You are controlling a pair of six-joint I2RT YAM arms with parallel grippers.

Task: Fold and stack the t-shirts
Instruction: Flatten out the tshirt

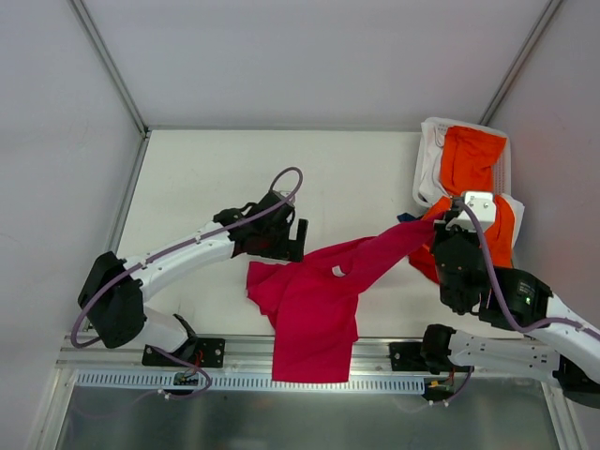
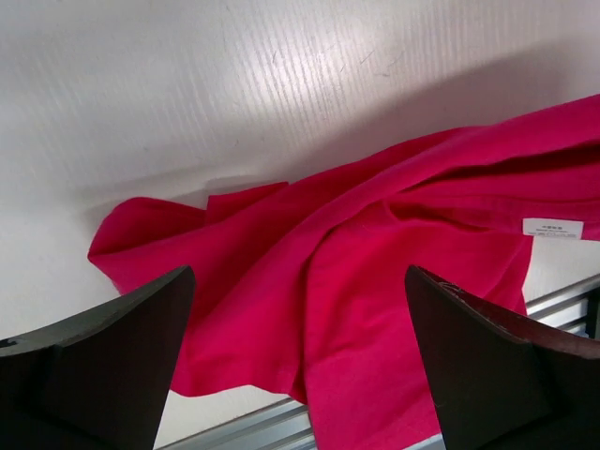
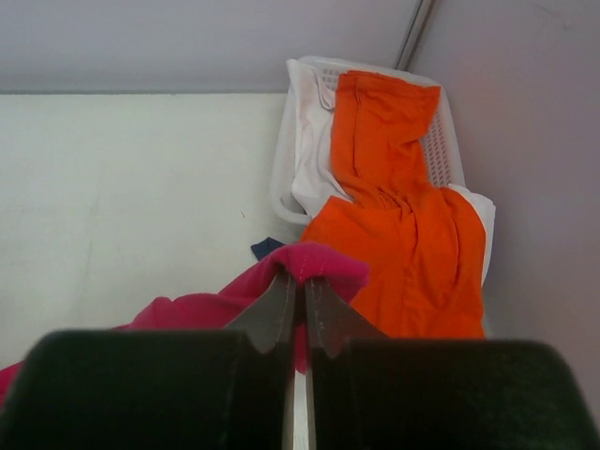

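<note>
The crimson t-shirt [image 1: 314, 300] lies crumpled at the table's front middle, its lower part hanging over the front rail, one end stretched up to the right. My right gripper [image 3: 300, 281] is shut on that end of the crimson t-shirt [image 3: 323, 262] and holds it above the table. The orange t-shirt [image 1: 469, 159] hangs out of a white basket [image 1: 427, 159] at the back right; it also shows in the right wrist view [image 3: 403, 216]. My left gripper [image 2: 300, 309] is open and empty above the crimson t-shirt's [image 2: 375, 281] left part.
A small dark blue scrap [image 3: 265, 247] lies on the table next to the basket [image 3: 286, 159]. The metal front rail [image 1: 234, 352] runs under the hanging cloth. Grey walls close in the left, back and right.
</note>
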